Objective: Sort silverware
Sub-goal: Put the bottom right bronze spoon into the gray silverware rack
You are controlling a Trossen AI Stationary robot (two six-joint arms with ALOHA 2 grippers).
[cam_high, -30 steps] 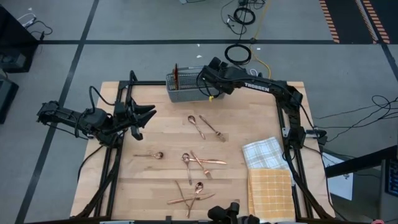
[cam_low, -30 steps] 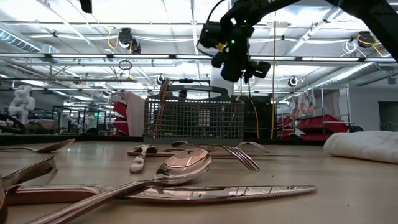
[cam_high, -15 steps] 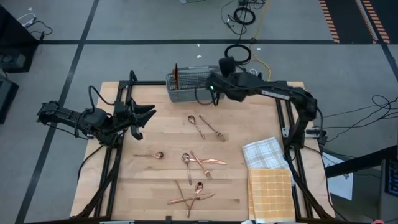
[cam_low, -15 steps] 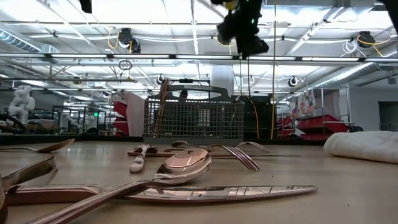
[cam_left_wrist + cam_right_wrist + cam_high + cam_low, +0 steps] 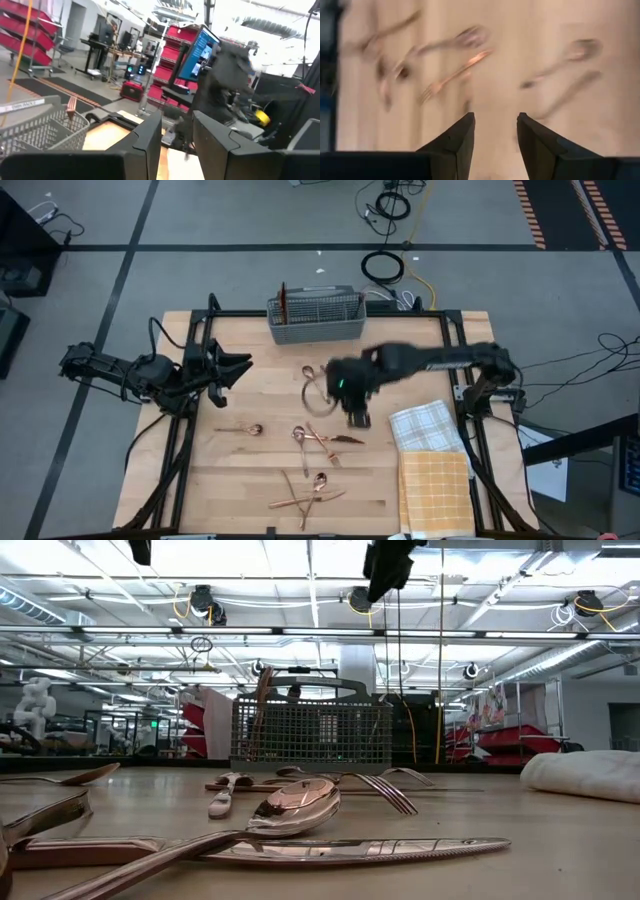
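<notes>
Right gripper [image 5: 352, 408] hangs over mid-table with its fingers [image 5: 460, 137] spread and empty, while the left gripper [image 5: 228, 369] waits at the table's [image 5: 420, 350] left edge, fingers parted, holding nothing. Two checked cloths [image 5: 432, 465] lie at the right; one caddy [image 5: 317, 317] at the back holds upright silverware at its left end. About ten copper pieces of silverware [image 5: 310, 442] lie loose mid-table; no writing is legible.

It is a big workshop or robot lab: a grey concrete floor [image 5: 90, 290] with black tape lines, loose cables [image 5: 382, 266], red shelves [image 5: 22, 42], a blue screen [image 5: 199, 47] and long ceiling lights [image 5: 230, 632].
</notes>
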